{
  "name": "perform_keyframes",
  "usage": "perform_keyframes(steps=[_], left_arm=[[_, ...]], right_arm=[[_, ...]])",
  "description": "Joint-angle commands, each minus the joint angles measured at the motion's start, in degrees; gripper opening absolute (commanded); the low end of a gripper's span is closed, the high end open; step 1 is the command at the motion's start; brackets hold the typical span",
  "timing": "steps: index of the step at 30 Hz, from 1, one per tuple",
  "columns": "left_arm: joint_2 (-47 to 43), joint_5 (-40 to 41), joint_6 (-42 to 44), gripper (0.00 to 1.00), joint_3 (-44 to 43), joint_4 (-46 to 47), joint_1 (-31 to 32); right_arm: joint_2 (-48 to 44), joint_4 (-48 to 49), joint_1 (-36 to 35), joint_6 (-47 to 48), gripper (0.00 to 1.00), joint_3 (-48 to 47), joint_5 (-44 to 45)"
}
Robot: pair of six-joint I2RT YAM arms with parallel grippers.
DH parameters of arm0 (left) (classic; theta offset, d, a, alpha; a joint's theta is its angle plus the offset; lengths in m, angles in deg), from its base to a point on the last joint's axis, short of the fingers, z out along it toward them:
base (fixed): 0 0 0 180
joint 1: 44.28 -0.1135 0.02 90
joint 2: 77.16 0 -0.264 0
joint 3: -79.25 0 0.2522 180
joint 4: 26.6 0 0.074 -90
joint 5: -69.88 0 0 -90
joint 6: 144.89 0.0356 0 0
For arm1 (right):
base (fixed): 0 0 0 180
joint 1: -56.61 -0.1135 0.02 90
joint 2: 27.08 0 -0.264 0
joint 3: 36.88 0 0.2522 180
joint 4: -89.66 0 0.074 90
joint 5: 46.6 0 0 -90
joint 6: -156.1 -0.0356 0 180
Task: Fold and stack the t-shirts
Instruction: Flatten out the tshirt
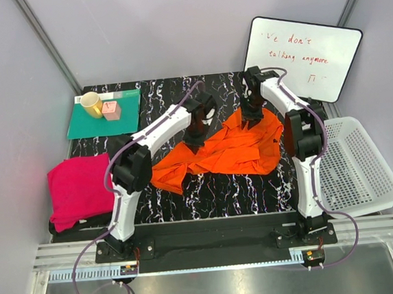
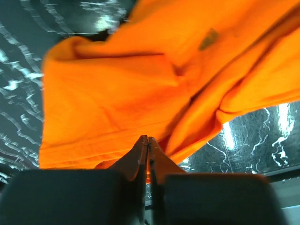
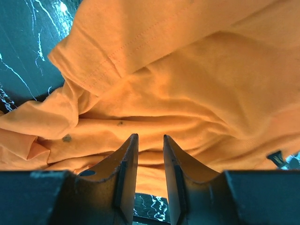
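Note:
The orange t-shirt (image 1: pixel 231 151) lies crumpled in the middle of the black marbled table. My left gripper (image 1: pixel 195 146) is at the shirt's near-left part, and in the left wrist view it (image 2: pixel 148 138) is shut and empty above the orange cloth (image 2: pixel 117 93). My right gripper (image 1: pixel 251 120) is over the shirt's far right part. In the right wrist view it (image 3: pixel 150 137) is open, with the orange cloth (image 3: pixel 187 84) right beyond its tips and nothing between them. The magenta-pink t-shirt (image 1: pixel 79 188) lies bunched at the table's left edge, apart from both grippers.
A teal mat (image 1: pixel 128 113) at the far left holds a yellow mug (image 1: pixel 91 103) and a small pink block (image 1: pixel 111 110). A whiteboard (image 1: pixel 305 55) leans at the far right. A white perforated basket (image 1: pixel 353 168) stands off the table's right side.

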Motion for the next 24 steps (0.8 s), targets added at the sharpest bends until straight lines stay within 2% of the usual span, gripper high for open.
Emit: perform_keyframes(steps=[1, 7, 13, 16, 24], left_arm=[[1.38, -3.48, 0.97, 0.0, -0.95, 0.31, 2.26], [4.89, -4.01, -0.79, 0.0, -1.12, 2.24, 2.96], [10.17, 2.14, -2.81, 0.0, -4.28, 2.25, 2.44], [12.28, 1.79, -2.81, 0.0, -5.34, 2.42, 1.65], [11.06, 1.27, -3.34, 0.0, -5.78, 4.0, -1.78]], right_arm=[[1.94, 0.39, -0.34, -0.8, 0.35, -2.69, -4.29], [3.61, 0.04, -1.57, -0.37, 0.35, -6.47, -8.69], [1.43, -0.05, -4.56, 0.16, 0.36, -4.81, -11.68], [-0.24, 0.12, -6.75, 0.51, 0.35, -2.18, -14.22], [-4.99, 1.96, -11.77, -0.01, 0.35, 8.37, -16.69]])
